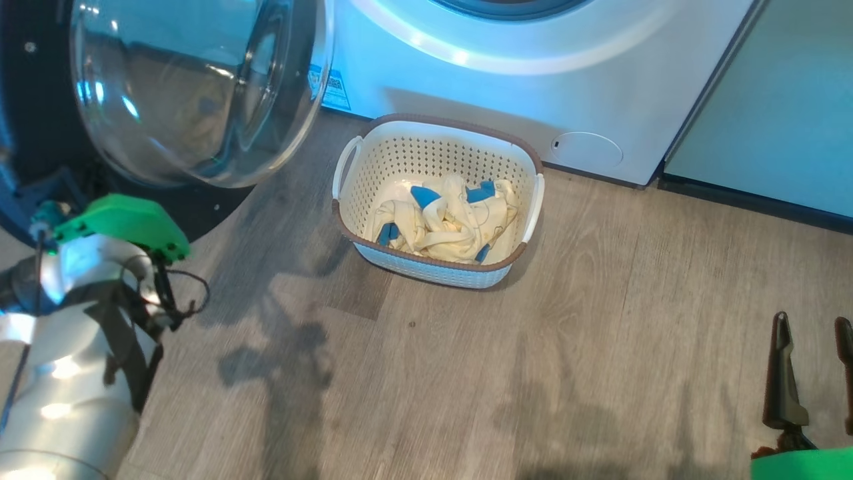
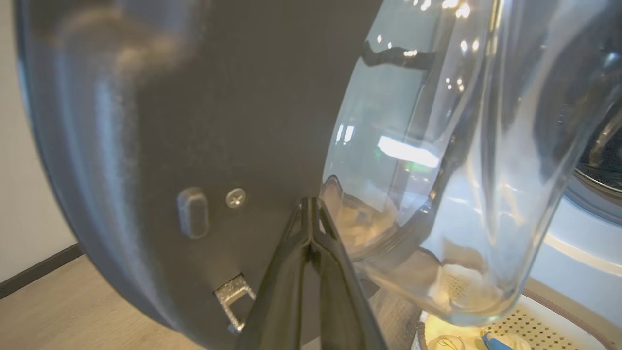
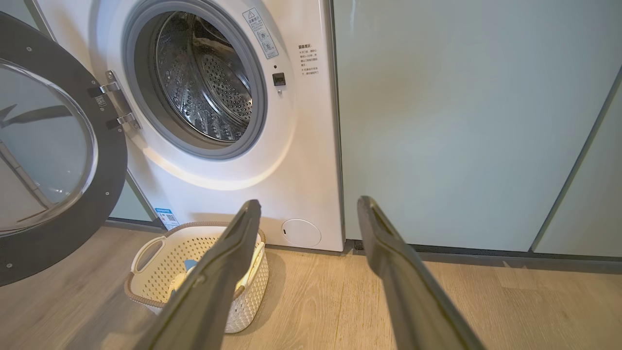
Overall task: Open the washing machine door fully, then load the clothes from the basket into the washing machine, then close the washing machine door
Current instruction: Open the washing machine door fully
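Note:
The washing machine (image 3: 301, 146) stands with its grey-ringed drum mouth (image 3: 204, 78) uncovered. The washing machine door (image 1: 193, 87) is swung out to the left, its glass bowl facing the room. In the left wrist view my left gripper (image 2: 309, 204) is shut with nothing in it, its tip at the door's black inner rim (image 2: 204, 97) beside the glass. The basket (image 1: 433, 123) sits on the floor before the machine, holding the cream and blue clothes (image 1: 453, 223). My right gripper (image 1: 812, 320) is open and empty, low at the right, well away from the basket (image 3: 248, 301).
Pale teal cabinet panels (image 3: 461, 121) stand right of the machine. A small round flap (image 1: 586, 150) sits low on the machine's front. Wood-look floor (image 1: 600, 347) stretches between the basket and my right gripper. My pale left forearm (image 1: 73, 373) rises at the lower left.

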`<state>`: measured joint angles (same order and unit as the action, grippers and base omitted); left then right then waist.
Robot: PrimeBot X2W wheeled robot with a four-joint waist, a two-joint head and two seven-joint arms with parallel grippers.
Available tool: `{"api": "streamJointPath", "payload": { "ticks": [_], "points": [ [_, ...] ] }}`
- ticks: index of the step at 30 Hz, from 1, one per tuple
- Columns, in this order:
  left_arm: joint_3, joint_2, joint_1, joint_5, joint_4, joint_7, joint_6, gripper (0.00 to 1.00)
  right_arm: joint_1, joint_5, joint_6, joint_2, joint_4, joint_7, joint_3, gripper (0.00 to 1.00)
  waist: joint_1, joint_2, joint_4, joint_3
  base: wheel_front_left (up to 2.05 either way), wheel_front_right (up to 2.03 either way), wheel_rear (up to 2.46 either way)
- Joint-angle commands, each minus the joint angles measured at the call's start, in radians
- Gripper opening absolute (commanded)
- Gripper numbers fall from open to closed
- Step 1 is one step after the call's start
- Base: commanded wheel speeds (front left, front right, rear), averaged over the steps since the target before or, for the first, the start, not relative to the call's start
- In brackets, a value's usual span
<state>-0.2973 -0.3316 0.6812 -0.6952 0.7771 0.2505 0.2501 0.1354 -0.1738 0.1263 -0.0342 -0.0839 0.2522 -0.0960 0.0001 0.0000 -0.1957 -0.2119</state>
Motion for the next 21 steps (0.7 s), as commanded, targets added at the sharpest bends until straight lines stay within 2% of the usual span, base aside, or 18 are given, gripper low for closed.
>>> {"api": "streamJointPath", "payload": {
  "ticks": [1,13,21],
  "points": [
    [0.046,-0.071,0.060,0.008,-0.003,0.011,0.122,0.00,-0.034,0.011,0.004,-0.016,-0.033,0.010,0.023,1.00,-0.0001,0.0000,0.001,-0.002,0.00,0.00,0.00],
    [0.054,-0.129,0.150,0.038,0.122,0.011,0.083,0.00,-0.048,0.019,0.004,-0.016,-0.034,0.010,0.028,1.00,-0.0001,0.0000,0.012,-0.012,0.00,0.00,0.00],
    [0.065,-0.121,0.153,0.058,0.112,0.011,0.074,0.00,-0.049,0.019,0.004,-0.016,-0.035,0.010,0.020,1.00,-0.0001,0.0000,0.007,-0.018,0.00,0.00,0.00]
  ]
}}
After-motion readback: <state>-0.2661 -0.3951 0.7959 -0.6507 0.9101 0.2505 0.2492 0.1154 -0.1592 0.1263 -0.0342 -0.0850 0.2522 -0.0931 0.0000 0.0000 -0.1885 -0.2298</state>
